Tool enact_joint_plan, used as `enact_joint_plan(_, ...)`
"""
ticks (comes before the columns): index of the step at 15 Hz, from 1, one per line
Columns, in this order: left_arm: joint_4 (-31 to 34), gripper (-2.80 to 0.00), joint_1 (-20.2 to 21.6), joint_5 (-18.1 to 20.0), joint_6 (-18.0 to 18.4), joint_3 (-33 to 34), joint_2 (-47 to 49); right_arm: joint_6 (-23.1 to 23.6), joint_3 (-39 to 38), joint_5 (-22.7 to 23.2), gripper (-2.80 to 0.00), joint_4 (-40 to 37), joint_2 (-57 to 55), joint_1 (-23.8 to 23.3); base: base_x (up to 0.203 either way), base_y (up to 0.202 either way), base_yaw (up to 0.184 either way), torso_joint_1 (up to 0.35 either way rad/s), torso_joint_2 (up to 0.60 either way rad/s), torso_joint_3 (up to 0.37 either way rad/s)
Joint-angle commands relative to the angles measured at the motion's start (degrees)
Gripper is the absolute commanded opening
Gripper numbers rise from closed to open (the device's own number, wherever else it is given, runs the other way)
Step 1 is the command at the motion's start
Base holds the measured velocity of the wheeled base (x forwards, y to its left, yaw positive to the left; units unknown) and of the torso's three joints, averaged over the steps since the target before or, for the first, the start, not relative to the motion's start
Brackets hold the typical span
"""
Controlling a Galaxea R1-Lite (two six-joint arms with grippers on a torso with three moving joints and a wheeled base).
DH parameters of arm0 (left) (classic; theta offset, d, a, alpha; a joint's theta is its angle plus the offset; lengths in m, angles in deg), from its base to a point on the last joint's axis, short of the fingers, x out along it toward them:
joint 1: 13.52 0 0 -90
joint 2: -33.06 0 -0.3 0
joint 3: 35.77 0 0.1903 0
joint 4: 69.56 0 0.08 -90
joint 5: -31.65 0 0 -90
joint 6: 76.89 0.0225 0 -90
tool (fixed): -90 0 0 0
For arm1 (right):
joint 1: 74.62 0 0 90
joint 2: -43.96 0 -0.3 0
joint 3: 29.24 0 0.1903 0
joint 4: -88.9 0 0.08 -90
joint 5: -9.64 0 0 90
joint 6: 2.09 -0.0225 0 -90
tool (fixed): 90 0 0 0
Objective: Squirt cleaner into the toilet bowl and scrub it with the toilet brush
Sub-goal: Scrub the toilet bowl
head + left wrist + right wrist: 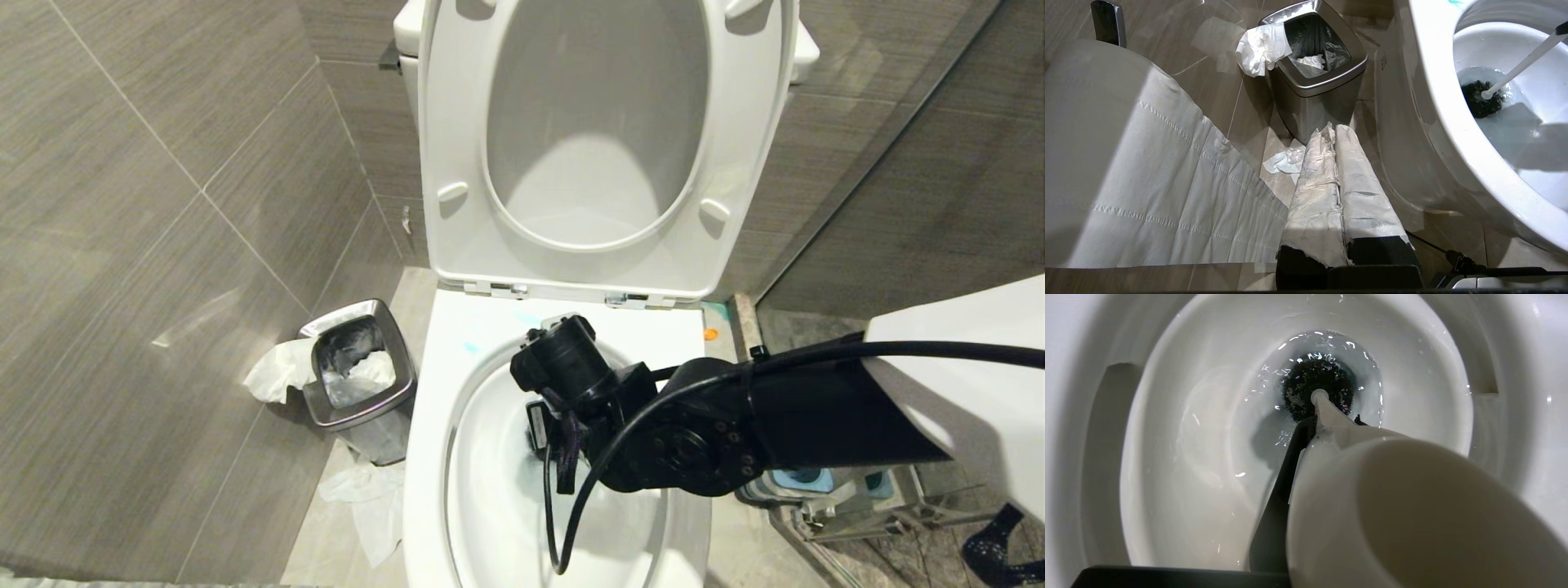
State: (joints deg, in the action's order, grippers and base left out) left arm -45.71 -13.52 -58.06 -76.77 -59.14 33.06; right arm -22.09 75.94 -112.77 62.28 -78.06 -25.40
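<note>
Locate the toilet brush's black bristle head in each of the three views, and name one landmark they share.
Head view: not visible; the right arm over the toilet bowl hides it.
Left wrist view: bristle head at upper right, in the bowl's water.
Right wrist view: bristle head above centre, in the water.
Shared landmark: the toilet bowl.

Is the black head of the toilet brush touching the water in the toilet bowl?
Touching. In the left wrist view, the brush head sits in the water.
</note>
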Motion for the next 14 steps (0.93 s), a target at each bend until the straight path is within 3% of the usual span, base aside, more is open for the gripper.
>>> enact_joint_plan(1,-0.02,-2.8,0.0,0.01,-0.04,0.17,0.06,0.21,0.01,-0.16,-2.8,-1.44,6.13,0.96,0.0,0.0,0.0,0.0,0.0,0.0)
enact_joint_plan(6,0.01,-2.8,0.0,0.03,0.01,0.16,0.0,0.39,-3.26,-0.78,-2.8,-10.95,19.46,3.93,0.0,0.0,0.0,0.0,0.0,0.0)
enact_joint_plan(14,-0.05,-2.8,0.0,0.06,-0.04,0.18,0.06,-2.15,-6.76,-2.07,-2.8,-10.71,15.35,3.77,0.0,0.0,0.0,0.0,0.0,0.0)
